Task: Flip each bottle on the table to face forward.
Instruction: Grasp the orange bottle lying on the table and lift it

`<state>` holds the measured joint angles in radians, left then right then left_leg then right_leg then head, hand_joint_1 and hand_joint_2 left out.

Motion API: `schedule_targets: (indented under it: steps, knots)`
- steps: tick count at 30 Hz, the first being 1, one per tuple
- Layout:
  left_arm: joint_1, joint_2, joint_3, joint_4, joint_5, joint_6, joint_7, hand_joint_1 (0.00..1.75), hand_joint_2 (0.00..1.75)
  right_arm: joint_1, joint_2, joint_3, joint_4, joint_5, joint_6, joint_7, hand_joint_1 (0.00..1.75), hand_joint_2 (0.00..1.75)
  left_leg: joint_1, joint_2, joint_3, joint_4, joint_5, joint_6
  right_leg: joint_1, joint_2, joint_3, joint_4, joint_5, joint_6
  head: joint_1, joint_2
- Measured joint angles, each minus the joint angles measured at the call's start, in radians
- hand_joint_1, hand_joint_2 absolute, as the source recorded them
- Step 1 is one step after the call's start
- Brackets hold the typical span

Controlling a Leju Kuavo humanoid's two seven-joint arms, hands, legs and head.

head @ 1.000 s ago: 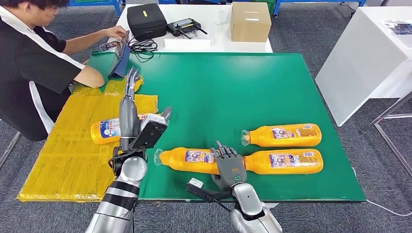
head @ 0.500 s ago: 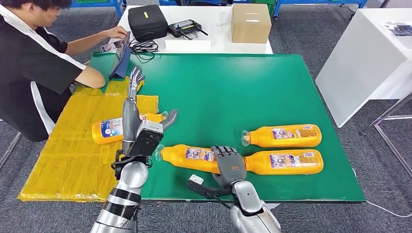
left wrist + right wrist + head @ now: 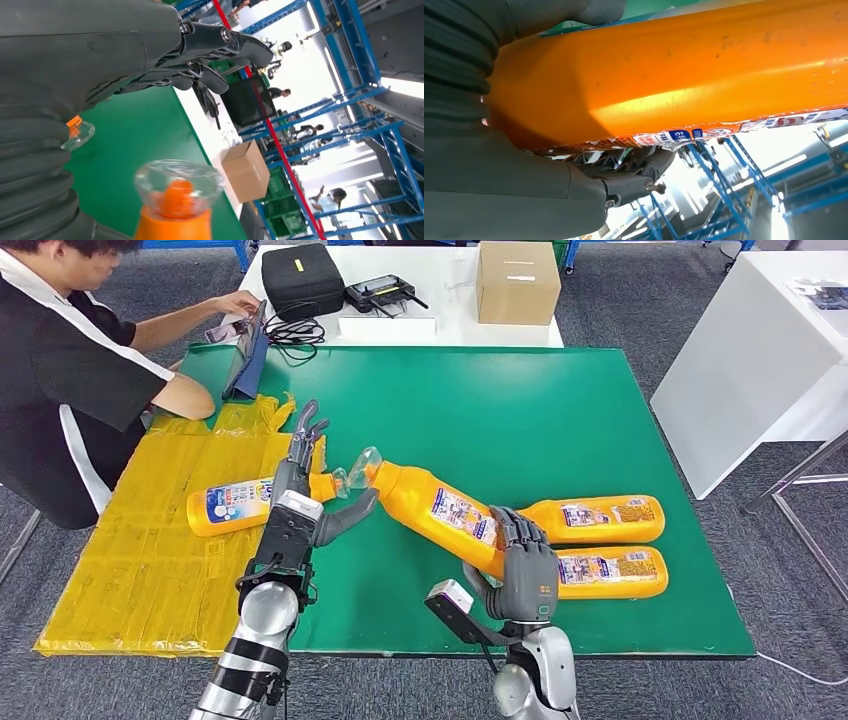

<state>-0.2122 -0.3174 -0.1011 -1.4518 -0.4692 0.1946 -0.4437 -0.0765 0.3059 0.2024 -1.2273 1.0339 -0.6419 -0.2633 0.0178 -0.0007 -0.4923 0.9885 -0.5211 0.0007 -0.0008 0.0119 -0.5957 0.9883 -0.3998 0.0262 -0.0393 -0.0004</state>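
Right hand (image 3: 522, 575) grasping an orange bottle (image 3: 440, 508) by its base end, tilted, cap pointing to 10 o'clock over the green table (image 3: 560, 410). I see my left hand (image 3: 300, 502) released, fingers spread, just beside that cap. Two more bottles (image 3: 600, 520) lie at 3 o'clock; another bottle (image 3: 225, 506) rests on yellow sheet (image 3: 140, 540) at 9.

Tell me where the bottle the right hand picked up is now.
In the head view the lifted bottle is held by the right hand, tilted above the green table, its cap near the left hand.
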Motion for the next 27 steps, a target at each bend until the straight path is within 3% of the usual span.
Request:
schedule_targets:
  steps: [7, 15, 23, 27]
  knots:
    - [0.001, 0.000, 0.008, 0.019, 0.020, 0.003, -0.002, 0.00, 1.75, 0.030, 0.015, -0.055, -0.081, -0.176, 0.013, -0.087, 1.75, 1.75, 0.000, 0.000, 0.000, 0.000, 0.000, 0.000, 0.000, 0.000, 0.000, 0.000, 0.000, 0.000, 0.000, 0.000]
    - [0.001, 0.000, 0.020, 0.031, 0.039, -0.016, -0.004, 0.00, 1.75, 0.039, 0.024, -0.093, -0.120, -0.236, 0.036, -0.121, 1.75, 1.75, 0.000, 0.000, 0.000, 0.000, 0.000, 0.000, 0.000, 0.000, 0.000, 0.000, 0.000, 0.000, 0.000, 0.000]
    - [-0.011, 0.002, 0.008, 0.090, 0.212, -0.290, 0.013, 0.00, 1.75, 0.036, 0.044, -0.094, -0.136, -0.340, 0.169, -0.243, 1.75, 1.75, 0.000, 0.000, -0.001, 0.000, 0.000, 0.000, 0.000, 0.000, -0.001, 0.000, 0.000, 0.000, 0.000, 0.000]
    - [-0.021, 0.002, -0.016, 0.134, 0.259, -0.360, 0.006, 0.00, 1.75, 0.015, 0.056, -0.065, -0.112, -0.335, 0.178, -0.255, 1.75, 1.75, 0.000, 0.000, -0.001, 0.000, 0.000, 0.000, 0.000, 0.000, -0.001, 0.000, 0.000, 0.000, 0.000, 0.000]
